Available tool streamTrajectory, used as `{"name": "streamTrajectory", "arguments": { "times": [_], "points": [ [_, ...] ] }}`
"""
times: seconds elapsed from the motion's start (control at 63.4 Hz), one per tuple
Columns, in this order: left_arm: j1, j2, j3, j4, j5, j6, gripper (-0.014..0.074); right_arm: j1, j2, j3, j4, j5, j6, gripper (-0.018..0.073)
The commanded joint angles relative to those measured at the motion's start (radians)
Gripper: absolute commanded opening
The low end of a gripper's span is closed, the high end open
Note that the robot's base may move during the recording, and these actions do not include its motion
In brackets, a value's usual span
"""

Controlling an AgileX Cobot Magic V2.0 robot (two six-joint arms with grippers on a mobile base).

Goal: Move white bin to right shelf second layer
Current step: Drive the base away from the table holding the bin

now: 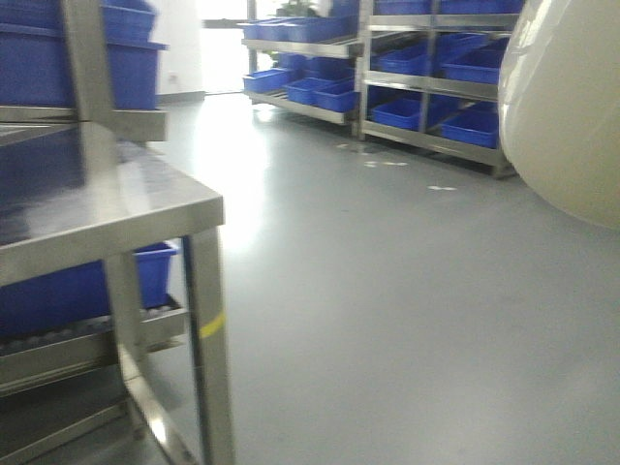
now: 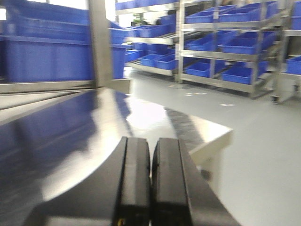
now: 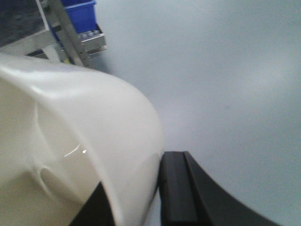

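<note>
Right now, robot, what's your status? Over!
Left hand shut, empty, over steel table. Right hand shut on white bin rim, bin held off the floor. Grey floor ahead open; racks of blue crates beyond.

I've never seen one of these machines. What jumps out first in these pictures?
A big glossy white bin fills the right wrist view, its wall pinched by the right gripper, above the grey floor. Rows of blue crates line steel racks across the room. The left gripper sits shut and empty over a shiny steel tabletop.
</note>
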Motion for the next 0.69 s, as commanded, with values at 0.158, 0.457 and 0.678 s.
{"name": "streamTrajectory", "arguments": {
  "times": [0.158,0.457,0.678],
  "points": [
    [-0.003,-0.017,0.033,-0.008,-0.09,-0.007,0.0085,-0.006,-0.003,-0.031,0.007,-0.087,-0.005,0.0055],
    [-0.003,-0.017,0.033,-0.008,-0.09,-0.007,0.0085,-0.006,-0.003,-0.031,0.007,-0.087,-0.005,0.0055],
    [-0.003,-0.017,0.033,-0.008,-0.09,-0.007,0.0085,-0.006,-0.003,-0.031,0.007,-0.087,-0.005,0.0055]
  ]
}}
